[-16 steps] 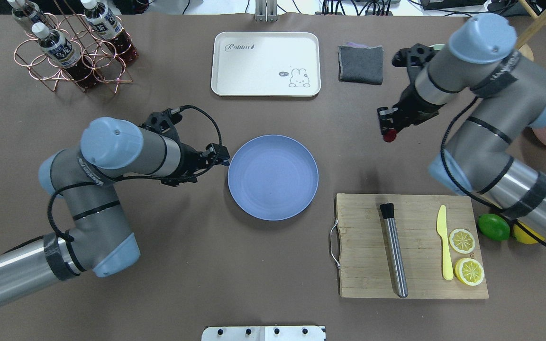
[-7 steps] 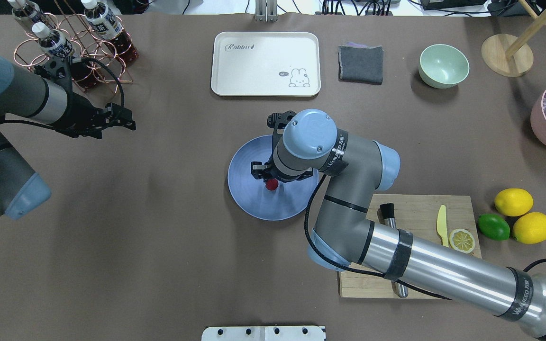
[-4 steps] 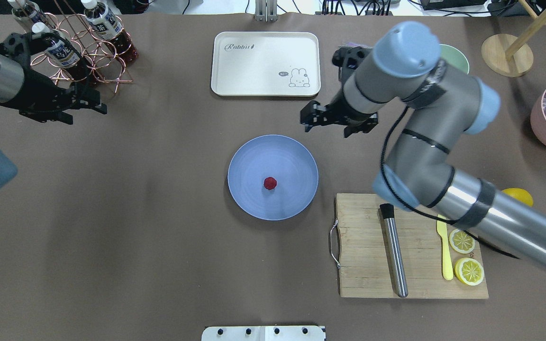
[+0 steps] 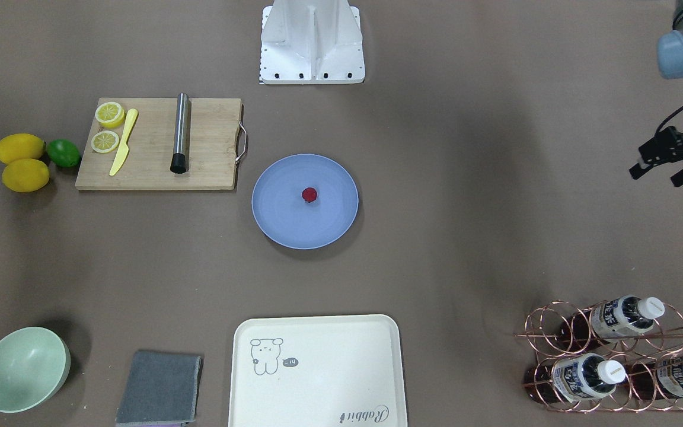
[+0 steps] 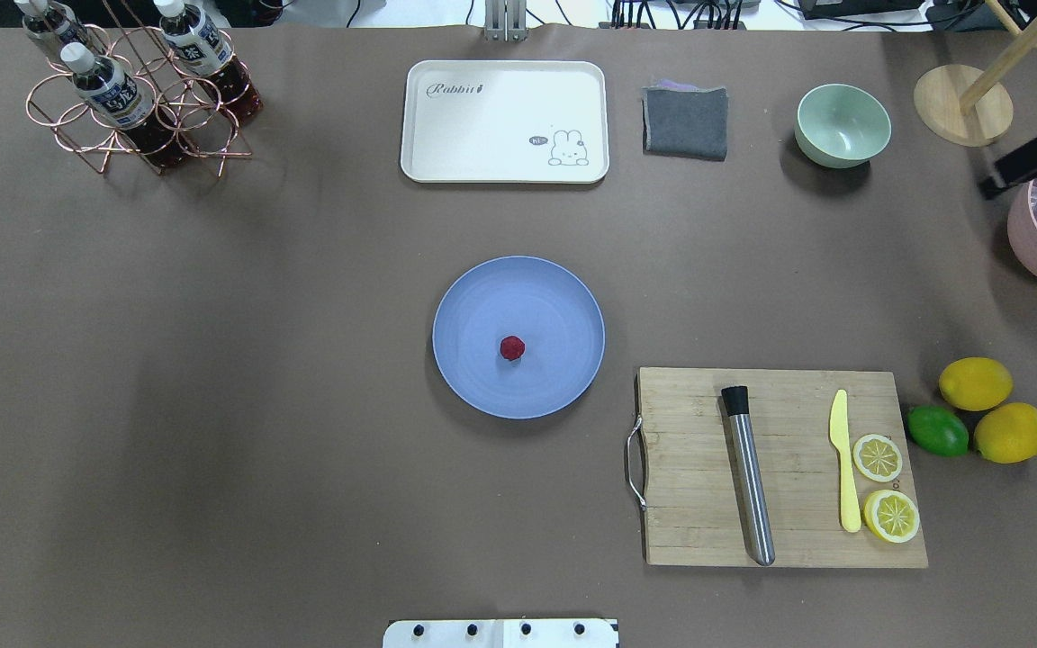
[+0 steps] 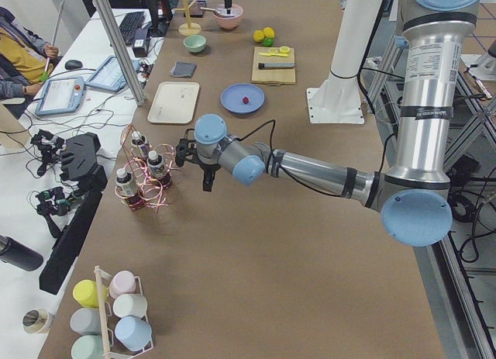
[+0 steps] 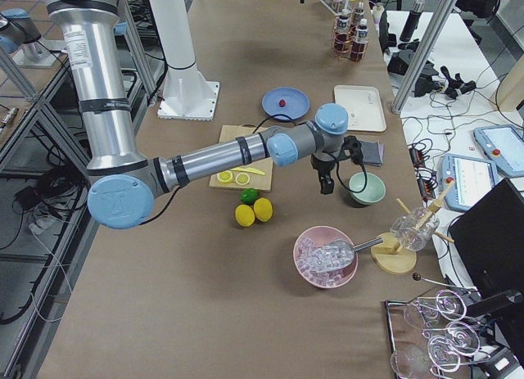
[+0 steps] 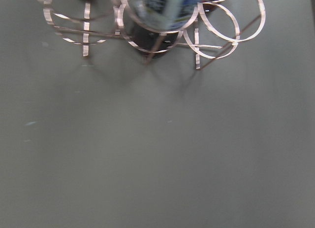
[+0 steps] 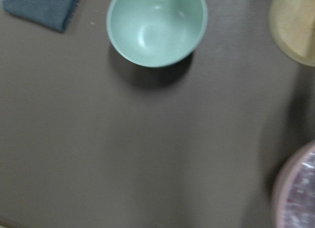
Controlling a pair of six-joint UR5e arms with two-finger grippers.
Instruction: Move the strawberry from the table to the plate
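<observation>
The strawberry (image 5: 511,347) (image 4: 309,194), small and dark red, lies alone near the middle of the blue plate (image 5: 482,297) (image 4: 285,222) on the brown table (image 5: 302,405). Neither gripper is near it. In the front-facing view my left gripper (image 4: 656,177) hovers open and empty at the table's end by the bottle rack. In the overhead view only a black piece of my right gripper (image 5: 1027,162) shows at the right edge, near the pink bucket. Its jaws are wide apart.
A cutting board (image 5: 689,468) with a metal rod, a yellow knife and lemon slices lies right of the plate. Lemons and a lime (image 5: 937,430) sit beside it. Behind are a cream tray (image 5: 505,121), a grey cloth (image 5: 686,121), a green bowl (image 5: 843,124) and a bottle rack (image 5: 136,99).
The right arm has pulled back from beside the plate to the right table edge. The left arm has withdrawn further left, almost out of the overhead view. The strawberry stays on the plate.
</observation>
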